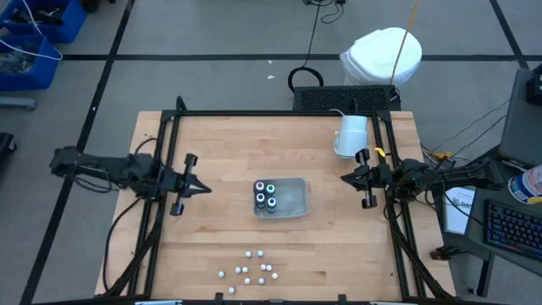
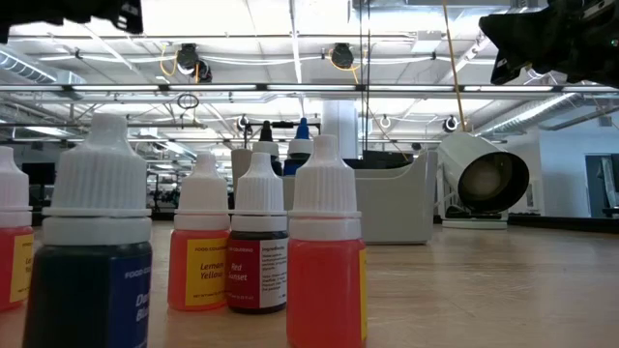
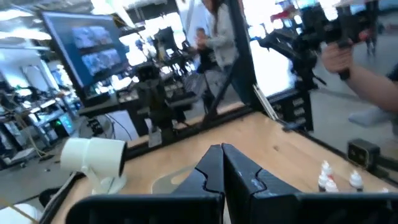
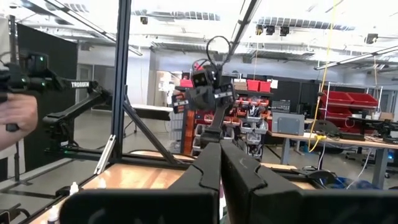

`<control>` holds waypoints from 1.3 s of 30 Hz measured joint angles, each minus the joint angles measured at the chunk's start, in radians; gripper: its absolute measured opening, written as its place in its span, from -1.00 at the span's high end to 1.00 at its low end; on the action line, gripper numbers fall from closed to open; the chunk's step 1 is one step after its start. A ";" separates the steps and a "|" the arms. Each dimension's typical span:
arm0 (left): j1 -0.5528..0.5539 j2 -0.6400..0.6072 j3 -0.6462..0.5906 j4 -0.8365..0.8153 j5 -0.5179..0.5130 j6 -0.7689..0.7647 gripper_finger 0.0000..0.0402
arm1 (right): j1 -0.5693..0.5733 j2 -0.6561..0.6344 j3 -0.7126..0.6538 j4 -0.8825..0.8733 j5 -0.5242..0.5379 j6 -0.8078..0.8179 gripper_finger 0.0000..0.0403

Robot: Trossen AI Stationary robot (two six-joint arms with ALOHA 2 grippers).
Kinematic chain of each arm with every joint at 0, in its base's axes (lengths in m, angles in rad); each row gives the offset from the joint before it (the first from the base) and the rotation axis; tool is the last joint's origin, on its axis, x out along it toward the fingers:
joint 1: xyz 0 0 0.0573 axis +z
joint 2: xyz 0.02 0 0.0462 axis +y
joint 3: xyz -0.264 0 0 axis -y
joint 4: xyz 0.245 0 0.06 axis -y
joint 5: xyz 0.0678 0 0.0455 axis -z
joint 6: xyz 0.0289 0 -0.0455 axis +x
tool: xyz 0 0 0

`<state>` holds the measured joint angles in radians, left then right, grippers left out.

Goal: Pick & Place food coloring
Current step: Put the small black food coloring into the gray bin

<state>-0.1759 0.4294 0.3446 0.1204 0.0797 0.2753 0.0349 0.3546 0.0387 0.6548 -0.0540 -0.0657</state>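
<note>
Several tiny white-capped dropper bottles (image 1: 254,269) stand upright on the wood near the table's near edge; the low view shows them close up, with red, yellow and blue bodies (image 2: 324,261). Several small dark pots with ringed tops (image 1: 265,195) stand in the left end of a grey tray (image 1: 292,203) at mid-table. My left gripper (image 1: 206,188) is shut and empty, pointing level toward the tray from its left. My right gripper (image 1: 344,178) is shut and empty to the tray's right, pointing toward the table's left.
A small white lamp stands at the far right of the table. A black frame (image 1: 279,113) runs round the table's edges. Beyond the table a person's hand (image 3: 339,59) grips a handle.
</note>
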 joint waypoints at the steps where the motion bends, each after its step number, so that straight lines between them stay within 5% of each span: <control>1: 0.008 -0.017 -0.021 0.010 0.001 -0.014 0.99 | 0.000 0.000 0.000 0.000 0.000 0.001 1.00; 17: 0.009 -0.321 -0.140 -0.121 -0.093 -0.072 0.99 | 0.000 0.000 0.000 -0.039 0.000 0.080 1.00; 27: 0.009 -0.325 -0.140 -0.262 -0.238 -0.222 0.92 | 0.000 0.025 0.000 -0.069 0.000 0.083 1.00; 39: 0.009 -0.229 -0.140 -0.291 -0.238 -0.370 0.89 | 0.012 0.154 0.050 -0.027 0.028 0.089 1.00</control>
<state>-0.1669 0.2001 0.2043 -0.1703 -0.1585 -0.0943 0.0472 0.5085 0.0887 0.6279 -0.0257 0.0236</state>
